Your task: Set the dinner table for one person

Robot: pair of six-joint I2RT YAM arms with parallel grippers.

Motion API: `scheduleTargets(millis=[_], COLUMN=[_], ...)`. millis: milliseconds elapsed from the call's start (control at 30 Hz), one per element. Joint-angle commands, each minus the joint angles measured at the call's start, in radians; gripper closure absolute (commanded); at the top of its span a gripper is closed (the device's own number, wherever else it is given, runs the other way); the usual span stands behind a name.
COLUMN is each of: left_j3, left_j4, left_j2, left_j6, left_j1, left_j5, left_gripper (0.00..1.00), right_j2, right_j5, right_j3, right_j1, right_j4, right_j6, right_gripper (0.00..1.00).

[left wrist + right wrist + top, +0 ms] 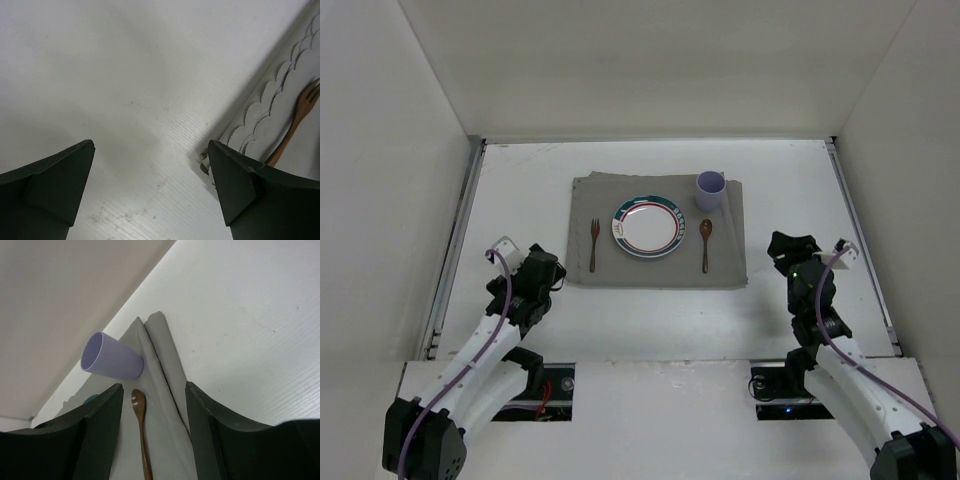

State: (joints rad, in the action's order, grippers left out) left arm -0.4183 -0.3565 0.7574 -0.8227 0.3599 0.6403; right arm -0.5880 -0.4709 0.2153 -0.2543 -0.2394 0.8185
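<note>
On the white dinner table (520,180) lies a grey cloth mat (730,270). On it sit a plate (648,227) with a red and teal rim, a wooden fork (593,245) to its left, a wooden spoon (706,243) to its right, and a lilac cup (710,191) at the far right. My left gripper (546,272) is open and empty over bare table left of the mat; the fork (295,122) shows at the right edge of the left wrist view. My right gripper (790,250) is open and empty right of the mat, with the spoon (141,430) and cup (111,358) ahead of it.
Metal rails (455,240) run along the table's side edges. White walls enclose the table on three sides. The mat has a fold along its right edge (167,355) and a scalloped left edge (270,100).
</note>
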Motion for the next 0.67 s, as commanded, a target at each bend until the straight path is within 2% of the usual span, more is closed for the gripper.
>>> scheduleTargets(millis=[0,267,633], left_j3=[-0.014,-0.016,-0.036], left_j4=[-0.036,-0.013,0.001], left_j2=[0.020,-0.012,0.059], left_j6=[-0.043,-0.030,-0.030], left_j1=[0.006,0.004,0.017], left_j5=[-0.019,-0.021,-0.013], left_gripper=[0.00,0.00,0.00], right_j2=[-0.015,-0.145,-0.217], right_j5=[-0.014,0.023,0.066], right_j3=[0.004,0.042,0.064], right_j1=[0.005,-0.020,-0.043], right_j4=[-0.040,-0.078,-0.109], right_j6=[0.019,0.004,-0.007], right_gripper=[0.41,0.41,0.41])
